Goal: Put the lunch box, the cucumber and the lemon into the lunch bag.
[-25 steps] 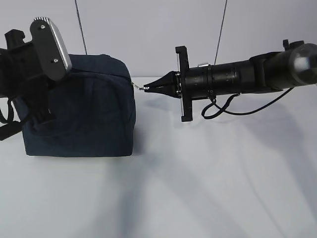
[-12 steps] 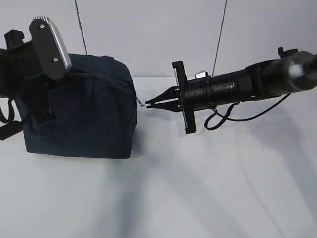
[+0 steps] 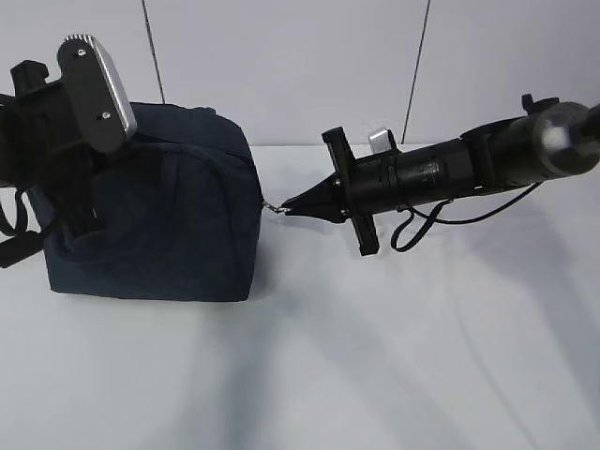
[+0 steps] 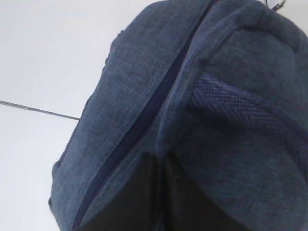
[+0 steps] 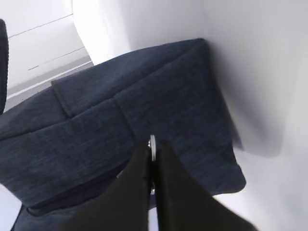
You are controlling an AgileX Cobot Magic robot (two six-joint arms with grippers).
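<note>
Sitting toward the left edge of the white desk (image 3: pixel 375 356), the lunch bag (image 3: pixel 178 225) is resting upright on its base, a dark navy fabric box filling most of both wrist views. Its top zipper line (image 4: pixel 144 120) is running as a darker seam along the fabric in the left wrist view, and a woven strap handle (image 4: pixel 240 113) is lying across the panel beside that seam. Reaching in from the right edge of the desk, the right arm (image 3: pixel 450 169) is lying nearly level, tilted slightly down toward the bag's right side. The left arm (image 3: pixel 56 122) is standing over the bag's left end and covering part of it in the exterior view. The left gripper (image 4: pixel 161 192) is pressing its dark fingers together against the bag's fabric just beside the seam; the fingers are closed tight, but whether any cloth is pinched between them I cannot tell. The right gripper (image 3: pixel 291 208) is meeting the bag's right upper edge with its fingers closed on the metal ring pull (image 5: pixel 152 144), the ring's silver rim showing between the two fingertips in the right wrist view. Lunch box, cucumber and lemon are showing in no view.
</note>
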